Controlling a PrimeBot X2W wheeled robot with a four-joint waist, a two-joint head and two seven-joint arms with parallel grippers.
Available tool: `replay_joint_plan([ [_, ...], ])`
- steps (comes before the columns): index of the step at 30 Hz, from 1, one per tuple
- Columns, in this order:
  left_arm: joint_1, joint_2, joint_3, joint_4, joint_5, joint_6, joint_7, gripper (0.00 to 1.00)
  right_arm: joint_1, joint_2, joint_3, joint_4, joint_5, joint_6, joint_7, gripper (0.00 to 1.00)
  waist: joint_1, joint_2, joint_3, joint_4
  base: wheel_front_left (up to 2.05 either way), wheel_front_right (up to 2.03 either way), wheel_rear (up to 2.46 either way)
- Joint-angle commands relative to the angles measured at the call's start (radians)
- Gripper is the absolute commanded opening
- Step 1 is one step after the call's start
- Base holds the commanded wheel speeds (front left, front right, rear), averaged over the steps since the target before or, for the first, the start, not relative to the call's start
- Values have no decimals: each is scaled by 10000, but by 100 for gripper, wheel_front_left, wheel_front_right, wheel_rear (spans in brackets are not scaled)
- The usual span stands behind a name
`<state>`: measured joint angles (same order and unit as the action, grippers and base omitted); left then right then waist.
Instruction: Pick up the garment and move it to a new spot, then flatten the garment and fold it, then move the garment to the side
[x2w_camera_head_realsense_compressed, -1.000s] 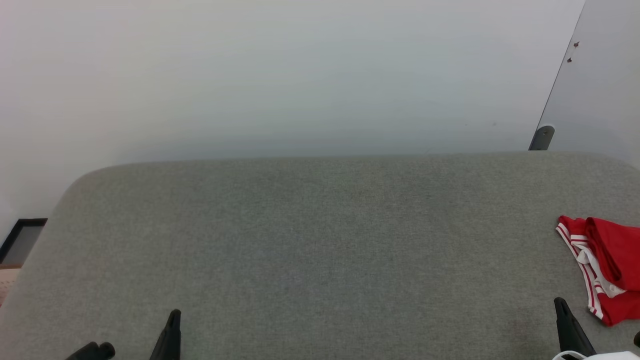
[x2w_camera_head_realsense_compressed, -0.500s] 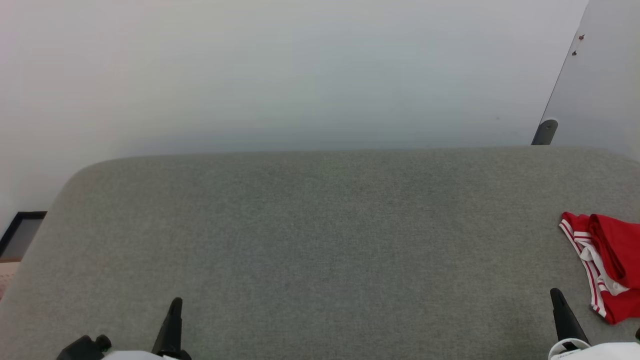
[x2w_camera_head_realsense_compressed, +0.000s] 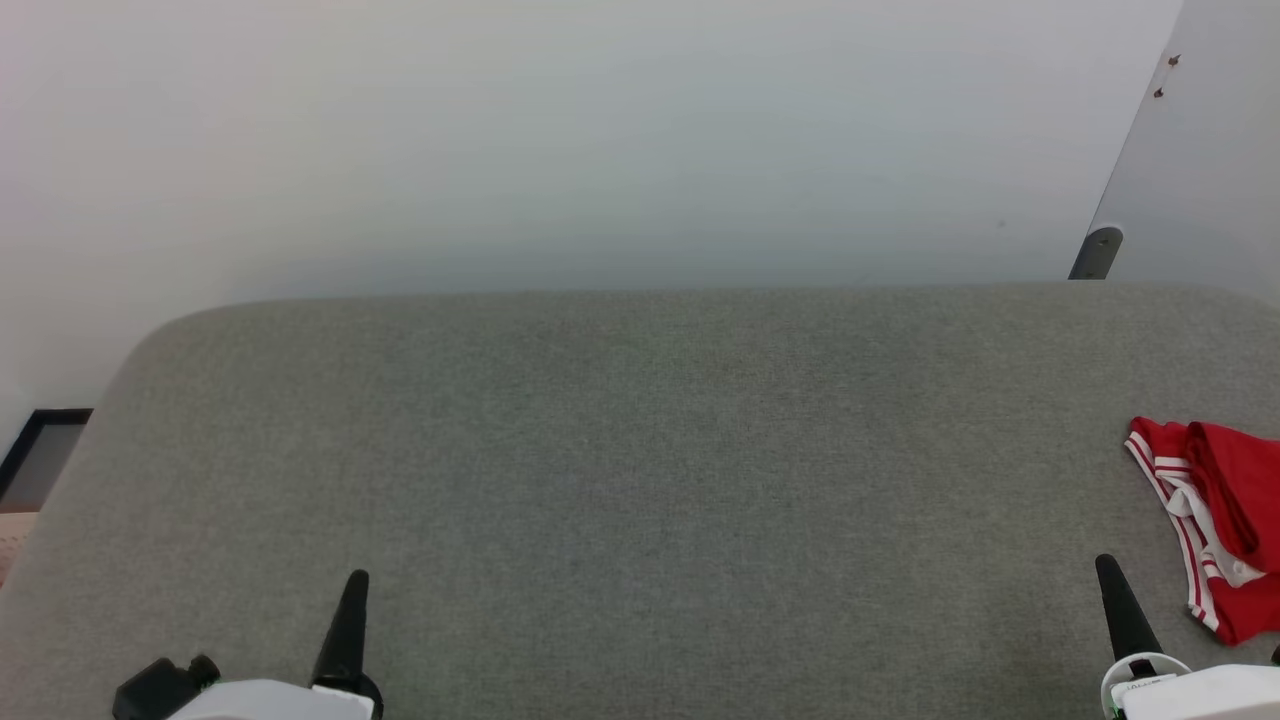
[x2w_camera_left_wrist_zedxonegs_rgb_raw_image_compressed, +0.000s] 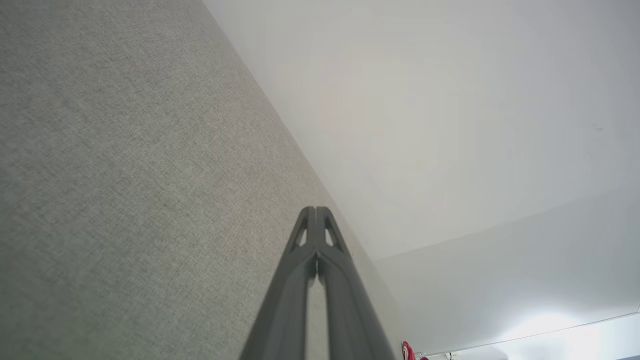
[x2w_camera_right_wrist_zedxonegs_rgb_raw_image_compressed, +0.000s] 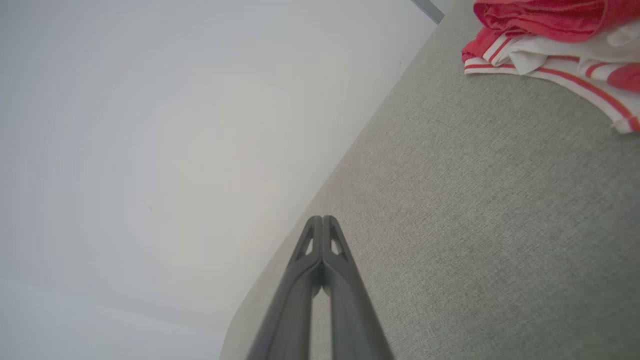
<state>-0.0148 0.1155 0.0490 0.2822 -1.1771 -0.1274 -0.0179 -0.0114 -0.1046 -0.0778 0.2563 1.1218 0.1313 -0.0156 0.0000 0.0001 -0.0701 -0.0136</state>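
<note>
Your left gripper (x2w_camera_head_realsense_compressed: 357, 582) and right gripper (x2w_camera_head_realsense_compressed: 1104, 565) are both pressed together over the grey desk (x2w_camera_head_realsense_compressed: 640, 450); a red-and-white cloth bundle (x2w_camera_head_realsense_compressed: 1232, 500) lies near the right.

Grey fabric surface (x2w_camera_head_realsense_compressed: 640, 450), white wall (x2w_camera_head_realsense_compressed: 600, 150), grey side panel (x2w_camera_head_realsense_compressed: 1210, 170)

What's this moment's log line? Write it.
left gripper shut, empty | right gripper shut, empty | red-and-white cloth bundle on grey fabric surface, right
</note>
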Motion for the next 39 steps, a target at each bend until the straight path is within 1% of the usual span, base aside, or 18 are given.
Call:
replay_joint_plan([
  [1, -220, 3, 84, -119, -255, -31, 74, 0, -250, 24, -63, -94, 317, -4, 76, 0, 0, -1, 22, 5, 0, 0, 0],
  [22, -541, -279, 327, -236, -1935, -41, 598, 0, -567, 246, -199, -107, 2220, -6, 592, 0, 0, -1, 270, 51, 0, 0, 0],
  [39, -757, -464, 492, -309, -3111, -48, 951, 0, -815, 399, -293, -124, 3513, -7, 956, 0, 0, -1, 472, 88, 0, 0, 0],
])
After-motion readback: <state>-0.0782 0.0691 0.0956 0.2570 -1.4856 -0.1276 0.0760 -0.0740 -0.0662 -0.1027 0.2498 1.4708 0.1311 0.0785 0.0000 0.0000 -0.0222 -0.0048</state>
